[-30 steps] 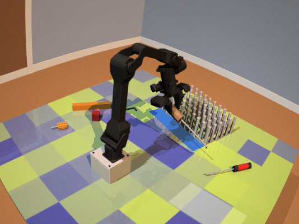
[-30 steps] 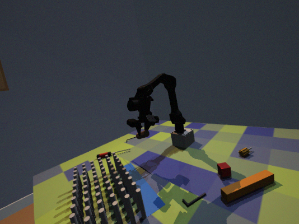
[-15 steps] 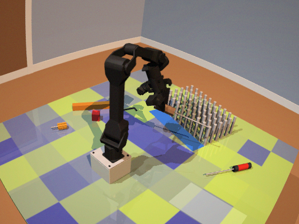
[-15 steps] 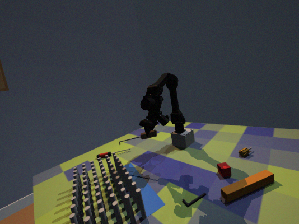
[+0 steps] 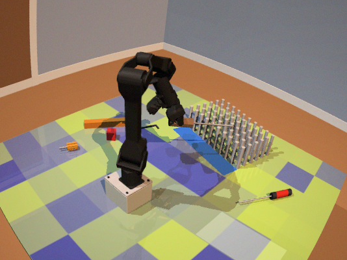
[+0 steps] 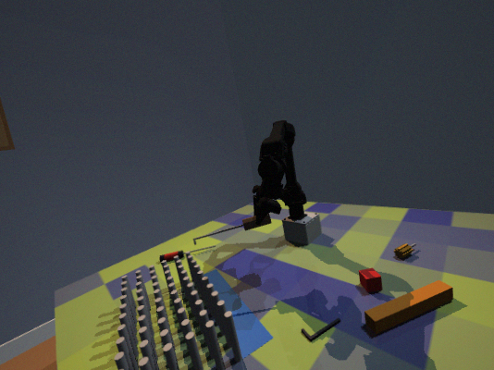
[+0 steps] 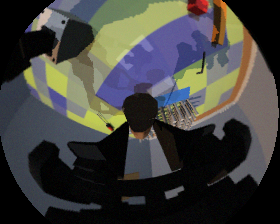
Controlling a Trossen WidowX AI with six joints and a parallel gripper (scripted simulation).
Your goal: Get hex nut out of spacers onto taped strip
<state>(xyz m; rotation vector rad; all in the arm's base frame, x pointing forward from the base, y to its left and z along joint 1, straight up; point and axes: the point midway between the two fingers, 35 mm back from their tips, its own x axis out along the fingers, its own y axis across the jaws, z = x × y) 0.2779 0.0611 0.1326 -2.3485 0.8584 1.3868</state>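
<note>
My gripper (image 5: pixel 176 122) (image 6: pixel 265 219) (image 7: pixel 140 122) is shut on the brown handle of the hook tool (image 5: pixel 188 122) (image 6: pixel 252 223) (image 7: pixel 140 112), held up in the air. The tool's thin rod sticks out about level and ends in a small bent tip, seen in the exterior view. The rod passes in front of the spacers (image 5: pixel 240 157) (image 6: pixel 170 358) (image 7: pixel 180 115) in the top view; in the exterior view it is apart from them. The spacers stand upright in rows. The blue taped strip (image 5: pixel 208 151) (image 6: pixel 254 337) (image 7: pixel 175 96) lies before them. I cannot make out the nut.
A red and black screwdriver (image 5: pixel 282 194) (image 6: pixel 172 255) lies beyond the field's near end. A black hex key (image 5: pixel 151 126) (image 6: pixel 319 331) (image 7: pixel 203 64) lies near the strip's far end. An orange bar (image 5: pixel 104 123) (image 6: pixel 409 308), a red cube (image 5: pixel 111 134) (image 6: pixel 370 280) and a small orange piece (image 5: pixel 72 146) (image 6: pixel 403 252) lie farther off.
</note>
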